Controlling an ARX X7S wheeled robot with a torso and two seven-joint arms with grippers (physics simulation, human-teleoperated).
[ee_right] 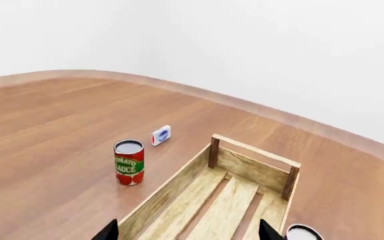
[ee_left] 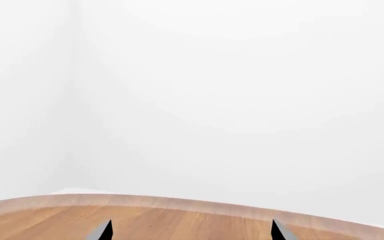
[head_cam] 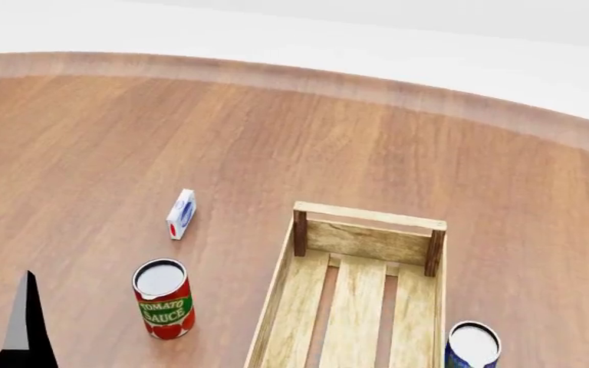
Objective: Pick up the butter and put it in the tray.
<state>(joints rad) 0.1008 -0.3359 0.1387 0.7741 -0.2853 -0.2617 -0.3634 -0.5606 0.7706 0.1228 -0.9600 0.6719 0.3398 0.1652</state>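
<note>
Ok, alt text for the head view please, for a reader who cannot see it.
A pale wooden tray sits empty on a round wooden table, with a tomato sauce can and a small white box to its left and a blue can at its right. The small white box is the butter; one gripper fingertip shows lower left.

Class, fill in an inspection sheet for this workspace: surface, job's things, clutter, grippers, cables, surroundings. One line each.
Surface: round-edged wooden table.
Job's things: tray of pale wood, nothing in the part shown; butter, the small white box left of the tray.
Clutter: tomato sauce can upright left of the tray; blue can right of the tray.
Grippers: left gripper and right gripper both open, holding nothing.
Cables: nothing seen.
Surroundings: plain white walls.
</note>
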